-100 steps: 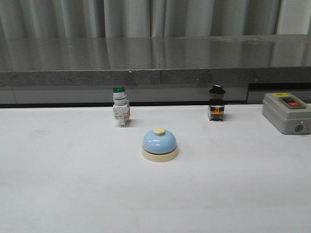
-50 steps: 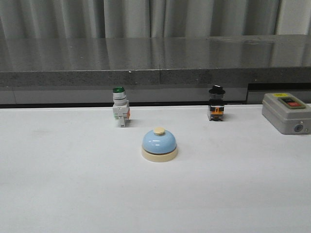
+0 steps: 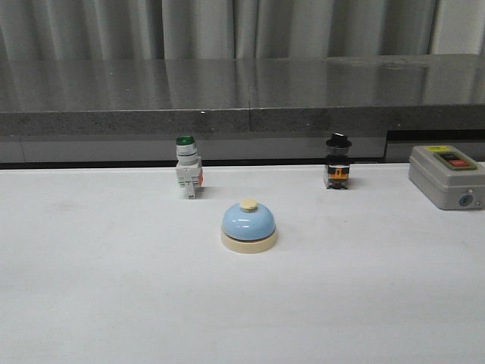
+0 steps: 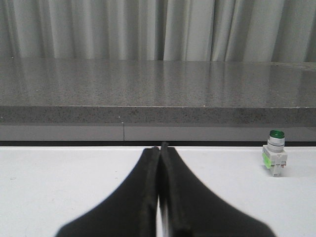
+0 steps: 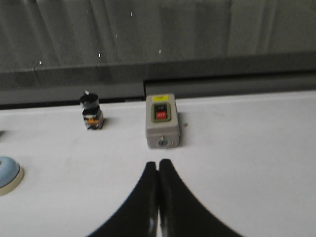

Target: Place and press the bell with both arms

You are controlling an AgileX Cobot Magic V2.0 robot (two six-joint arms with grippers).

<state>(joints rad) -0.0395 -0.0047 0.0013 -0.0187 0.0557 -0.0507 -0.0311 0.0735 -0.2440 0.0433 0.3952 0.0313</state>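
Note:
The light-blue bell [image 3: 248, 226] with a cream base and cream button stands upright on the white table [image 3: 91, 288] near the middle. Its edge also shows in the right wrist view [image 5: 7, 174]. Neither arm appears in the front view. My left gripper [image 4: 160, 148] is shut and empty above the table, far from the bell. My right gripper [image 5: 158, 163] is shut and empty, with the grey box ahead of it and the bell off to one side.
A green-capped white pushbutton switch [image 3: 188, 168] stands behind the bell to the left and also shows in the left wrist view [image 4: 275, 159]. A black-capped switch [image 3: 337, 163] stands behind right. A grey box with a red button [image 3: 447, 176] sits at far right. A dark stone ledge [image 3: 242, 98] runs along the back.

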